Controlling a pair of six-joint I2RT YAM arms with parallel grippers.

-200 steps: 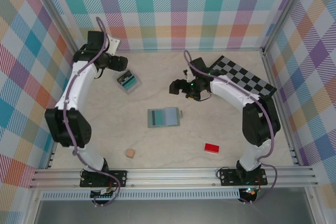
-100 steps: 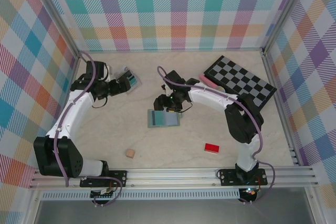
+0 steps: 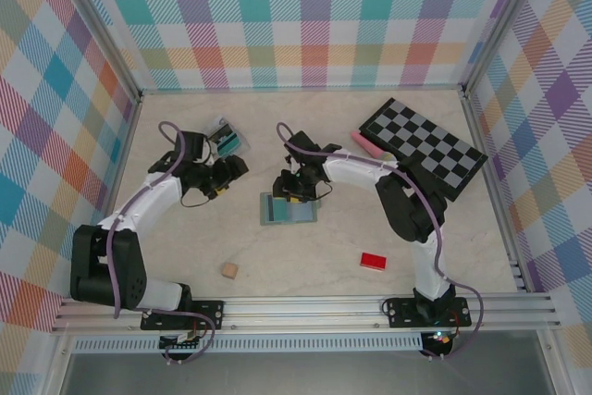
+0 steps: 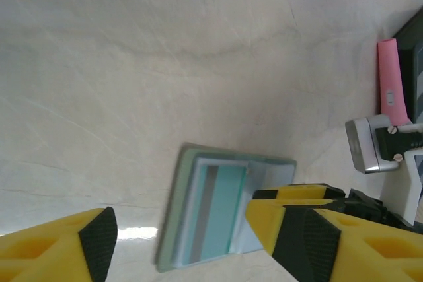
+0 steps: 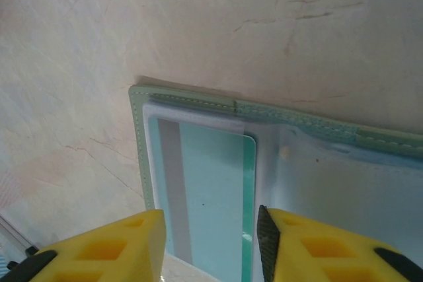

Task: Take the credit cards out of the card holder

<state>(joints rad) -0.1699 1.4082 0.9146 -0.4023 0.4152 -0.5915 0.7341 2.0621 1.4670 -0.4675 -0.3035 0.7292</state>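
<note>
Right gripper has reached card holder on marbled, plaid-walled table.

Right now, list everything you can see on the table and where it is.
card holder: one, pale blue-green, open, mid-table
teal card: one, in the holder's left half
loose cards: count unclear, teal and dark grey, back left
checkered board: one, black and grey, back right
pink object: one, at the board's left edge
red block: one, front right
tan cube: one, front left
left gripper: one, yellow fingers apart, near the loose cards
right gripper: one, yellow fingers apart, over the teal card
</note>
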